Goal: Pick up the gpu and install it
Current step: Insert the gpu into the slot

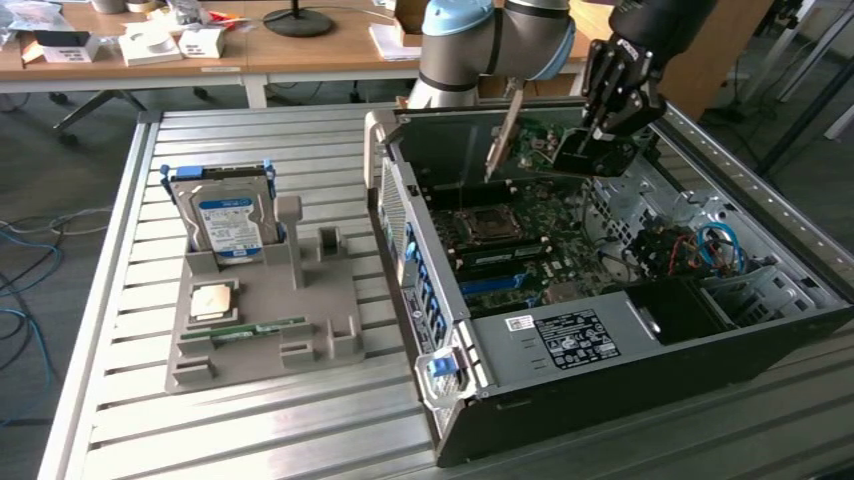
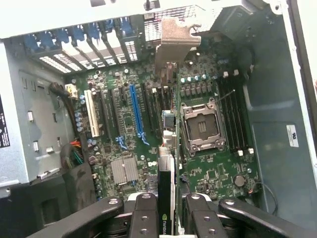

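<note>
The end effector (image 1: 589, 150) is partly closed, at a narrow setting, and holds the gpu (image 1: 534, 143). In the wrist view I see its two black, jointed metal fingers (image 2: 143, 214) pressed against the opposite flat faces of the card (image 2: 167, 183), which stands on edge between them.

The gpu is a thin, flat rectangular board, green on the face I can see from the exterior view. It has a silvery sheet-metal bracket (image 2: 176, 37) bent at the end away from the grip. I see the card raised inside the open computer case (image 1: 561, 400), above the motherboard (image 1: 547, 215) and near the case's rear wall. It does not look seated in any slot.

In the wrist view the card's edge runs between a long blue slot (image 2: 136, 114) and the square processor socket (image 2: 200, 126), which has a shiny metal frame. A small finned, silvery heat sink (image 2: 124, 171) sits on the green board on the far side of the blue slot from the card.

The case is dark painted steel with its side panel off. It rests on a bench (image 1: 200, 430) of ribbed aluminium slats.

Toward the exterior view's left, well apart from the case, a grey moulded tray (image 1: 314, 330) holds a boxy hard drive (image 1: 227, 222) upright and a narrow green memory stick (image 1: 247, 330) lying flat.
</note>
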